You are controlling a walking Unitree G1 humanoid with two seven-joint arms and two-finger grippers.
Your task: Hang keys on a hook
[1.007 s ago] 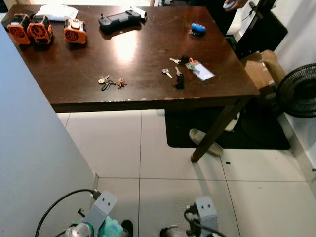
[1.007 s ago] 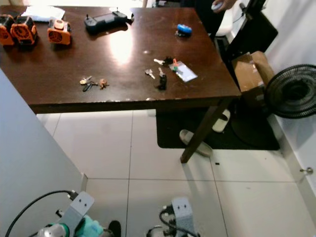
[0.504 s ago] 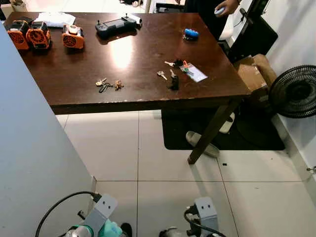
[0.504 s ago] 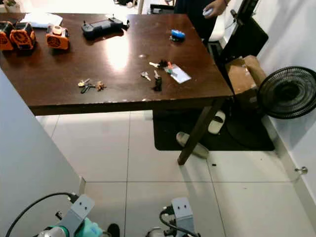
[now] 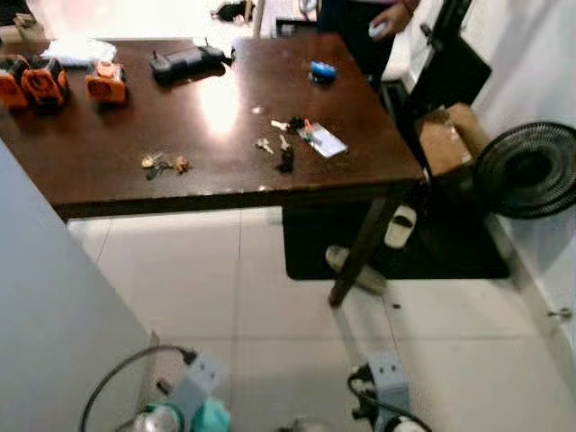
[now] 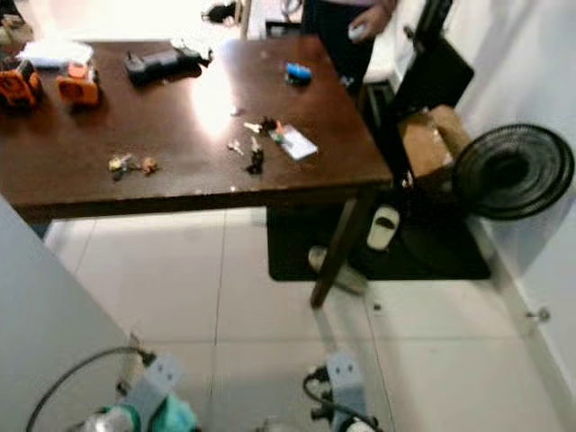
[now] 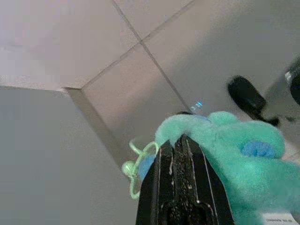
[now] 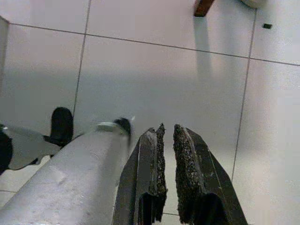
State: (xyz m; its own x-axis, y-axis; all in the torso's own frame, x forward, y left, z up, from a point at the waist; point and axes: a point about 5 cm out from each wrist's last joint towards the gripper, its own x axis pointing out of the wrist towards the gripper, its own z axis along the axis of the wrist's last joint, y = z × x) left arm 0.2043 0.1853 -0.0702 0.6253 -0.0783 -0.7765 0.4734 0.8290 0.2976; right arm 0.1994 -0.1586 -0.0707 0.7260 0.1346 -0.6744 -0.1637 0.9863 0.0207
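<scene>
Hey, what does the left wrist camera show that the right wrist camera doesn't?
Left wrist view: the left end effector is shut on a teal plush toy with a pale green loop, beside a grey wall. Right wrist view: the right end effector hangs with a narrow gap and nothing between its fingers, short of a brown table leg foot. Both share the white tiled floor.
</scene>
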